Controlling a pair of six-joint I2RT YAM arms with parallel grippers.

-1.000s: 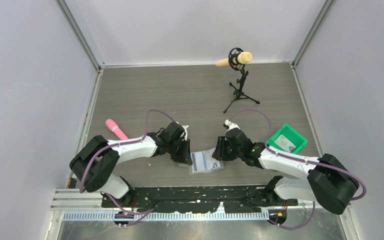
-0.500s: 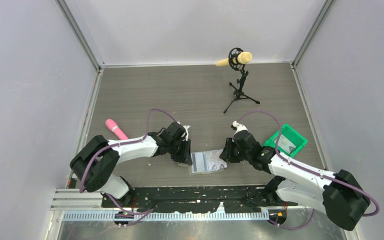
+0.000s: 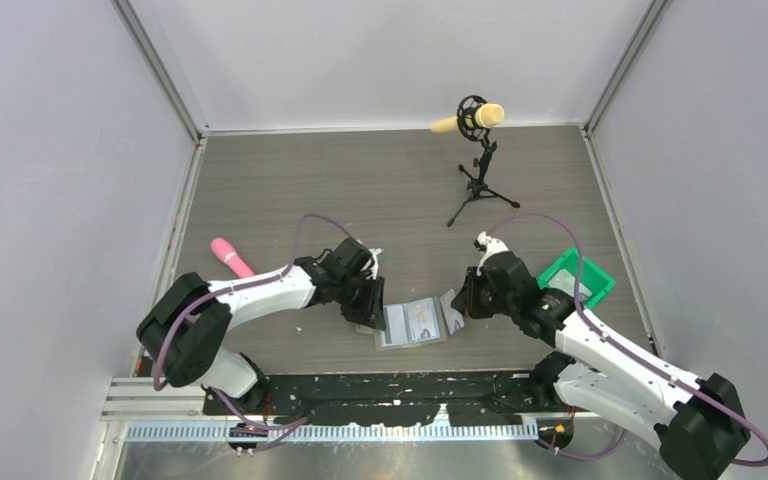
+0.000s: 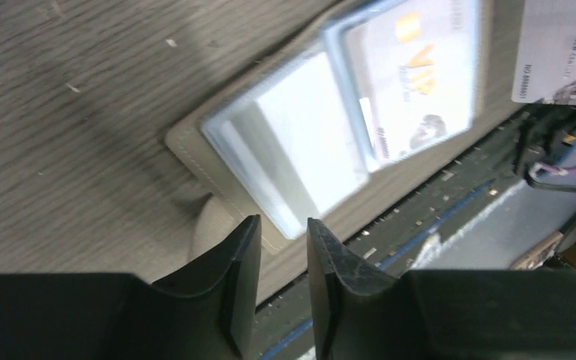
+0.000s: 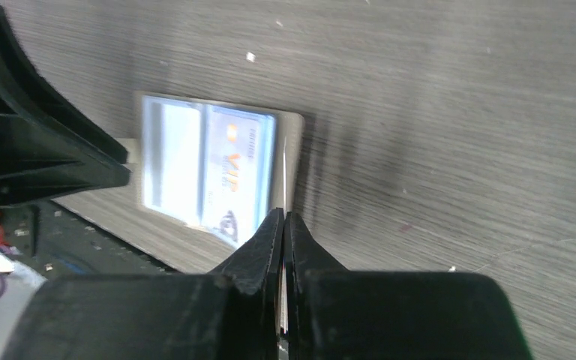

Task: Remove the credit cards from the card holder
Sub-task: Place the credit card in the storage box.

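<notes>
One credit card (image 4: 562, 45): pale, printed; clamped edge-on in the right gripper (image 5: 283, 217), just right of the card holder (image 3: 410, 323); whether the two touch cannot be told.
Second credit card (image 4: 412, 75): pale with orange lettering; lies inside a clear pocket on the card holder's right half.
Card holder: bifold, spread open and flat, grey-olive border, light blue inside; lies on the table (image 3: 360, 190) close to its near edge, between the two grippers.
Right gripper: jaws clenched on the credit card, which runs out past the tips toward the card holder's right edge.
Left gripper (image 4: 281, 232): jaws parted by a narrow gap, nothing between them; tips at the card holder's left edge; contact not discernible.
Table: grey wood grain.
Green bin (image 3: 590, 270): right of the card holder, partly hidden behind the right arm.
Pink object (image 3: 232, 257): left side, well apart from the card holder.
Microphone on tripod (image 3: 478, 118): far side, well apart.
</notes>
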